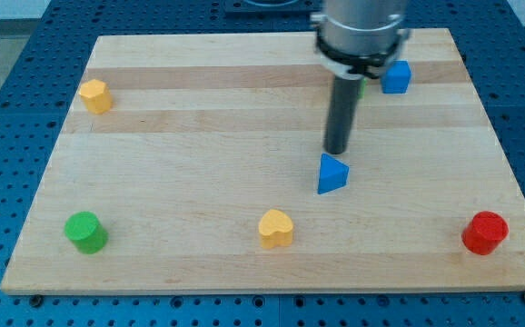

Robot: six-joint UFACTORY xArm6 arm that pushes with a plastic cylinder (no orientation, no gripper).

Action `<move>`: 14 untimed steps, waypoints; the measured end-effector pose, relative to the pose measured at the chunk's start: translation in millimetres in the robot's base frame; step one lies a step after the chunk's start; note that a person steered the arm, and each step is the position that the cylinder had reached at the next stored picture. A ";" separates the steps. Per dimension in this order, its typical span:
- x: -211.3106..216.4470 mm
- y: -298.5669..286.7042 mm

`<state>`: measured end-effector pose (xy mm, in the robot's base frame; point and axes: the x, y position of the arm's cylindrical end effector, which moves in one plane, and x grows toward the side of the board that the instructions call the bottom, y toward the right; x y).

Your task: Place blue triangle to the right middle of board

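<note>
The blue triangle [331, 173] lies on the wooden board [199, 182], a little right of the middle and toward the view's bottom. My tip [336, 151] is the lower end of the dark rod and stands just above the triangle's top edge in the view, very close to it or touching it. The arm's grey body hangs over the board's top edge.
A blue cube [395, 77] sits near the top right, with a green bit [361, 88] partly hidden behind the rod beside it. A yellow block [95, 95] is at the top left, a green cylinder [85, 232] at the bottom left, a yellow heart [276, 228] at the bottom middle and a red cylinder [485, 232] at the bottom right.
</note>
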<state>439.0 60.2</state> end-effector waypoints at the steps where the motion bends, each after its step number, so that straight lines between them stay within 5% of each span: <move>1: 1.3 -41.3; 2: 61.5 -36.1; 4: 63.4 -9.2; 6: -8.0 110.5; 9: 3.4 85.3; 11: -75.1 122.7; 14: -0.3 126.2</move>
<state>438.7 186.4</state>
